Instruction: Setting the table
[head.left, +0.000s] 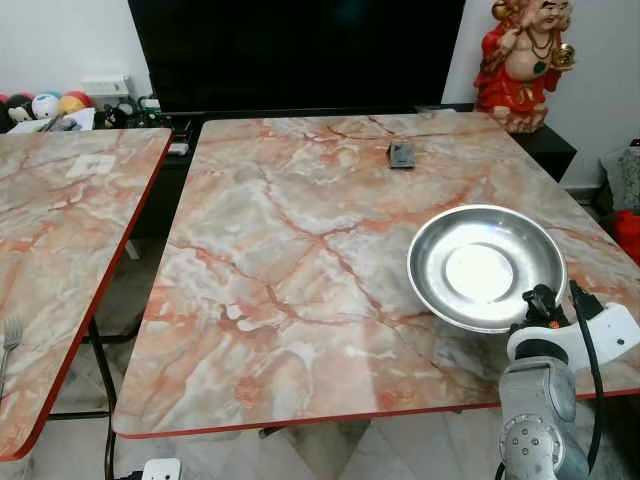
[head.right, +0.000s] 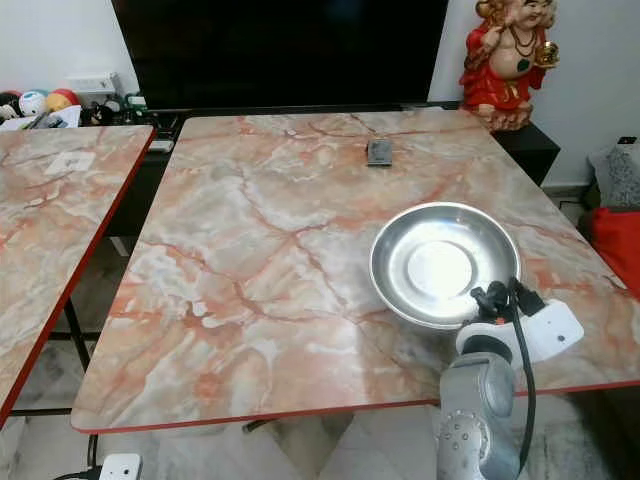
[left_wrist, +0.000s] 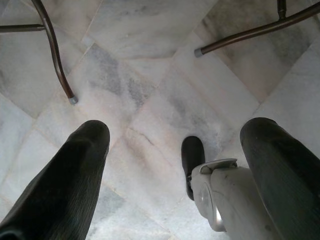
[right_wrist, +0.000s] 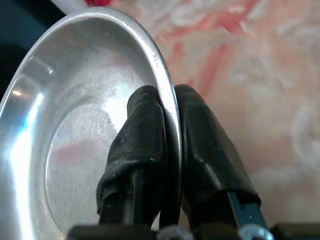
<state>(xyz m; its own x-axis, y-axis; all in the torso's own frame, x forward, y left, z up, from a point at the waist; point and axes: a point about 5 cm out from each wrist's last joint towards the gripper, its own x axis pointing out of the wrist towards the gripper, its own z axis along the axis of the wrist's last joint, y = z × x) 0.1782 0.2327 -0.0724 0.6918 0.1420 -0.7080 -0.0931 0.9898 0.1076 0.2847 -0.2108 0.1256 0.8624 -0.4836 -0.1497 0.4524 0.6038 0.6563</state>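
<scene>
The right gripper (right_wrist: 167, 125) pinches the rim of a steel plate (head.left: 487, 265), one black finger (right_wrist: 140, 150) inside the dish and the other outside, the jaws closed tight on the thin edge. In the head views the plate is held above the marble table (head.left: 300, 260) at about four o'clock of its top, near the near-right corner, and the gripper meets the plate's rim at about five o'clock. The silver right arm (head.left: 535, 420) rises from below the table's near edge, with a black cable looped beside the white wrist camera.

A small dark box (head.left: 401, 154) lies on the table at about one o'clock, well apart from the plate. Beyond the table stands a large black screen (head.left: 300, 50), and at two o'clock a red and gold statue (head.left: 520, 60) on a dark shelf. A second marble table (head.left: 60, 250) stands at nine o'clock, with a fork (head.left: 10, 340) at its near edge and a white card (head.left: 91, 165) further back. Toys (head.left: 45, 105) lie at eleven o'clock.

The left gripper (left_wrist: 175, 165) hangs idle over the pale marble floor (left_wrist: 145, 60), its fingers spread wide and empty, with table legs (left_wrist: 55, 55) and the robot's foot (left_wrist: 192, 155) below.
</scene>
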